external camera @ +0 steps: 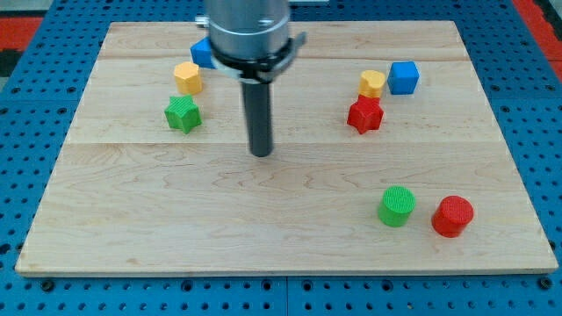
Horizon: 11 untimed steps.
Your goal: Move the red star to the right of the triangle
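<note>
Nearest, the red cylinder [452,216] sits idle; my tip [261,153], with no gripper to open or close, stands well left of the red star [364,114], so the approach comes first, then a leftward push toward the blue triangle [202,53].

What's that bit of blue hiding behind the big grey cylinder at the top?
A blue block on the wooden board. Only its left corner shows beside the arm's grey housing; the rest is covered, so its shape can't be told. A yellow block sits just below it.

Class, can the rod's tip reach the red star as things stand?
Probably yes: my tip sits mid-board, and bare wood lies between it and the red star towards the view's right, with no block between.
</note>
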### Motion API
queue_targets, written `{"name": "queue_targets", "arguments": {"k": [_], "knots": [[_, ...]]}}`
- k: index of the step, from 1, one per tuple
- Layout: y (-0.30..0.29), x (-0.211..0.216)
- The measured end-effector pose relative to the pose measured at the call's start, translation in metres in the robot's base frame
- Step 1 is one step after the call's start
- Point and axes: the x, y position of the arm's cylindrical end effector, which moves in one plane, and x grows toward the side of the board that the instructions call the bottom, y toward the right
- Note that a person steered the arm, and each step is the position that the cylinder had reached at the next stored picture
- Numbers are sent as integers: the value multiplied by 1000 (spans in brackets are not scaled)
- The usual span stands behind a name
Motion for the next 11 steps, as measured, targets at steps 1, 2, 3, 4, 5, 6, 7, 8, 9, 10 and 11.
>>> {"name": "queue_targets", "arguments": {"k": [1,2,3,4,5,6,7,8,9,10,11], "knots": [[88,4],[143,-8],[143,-38],[123,-64],[76,-81],[40,-102],[69,-92],[82,-74],[99,-104],[89,-126],[45,-149]]}}
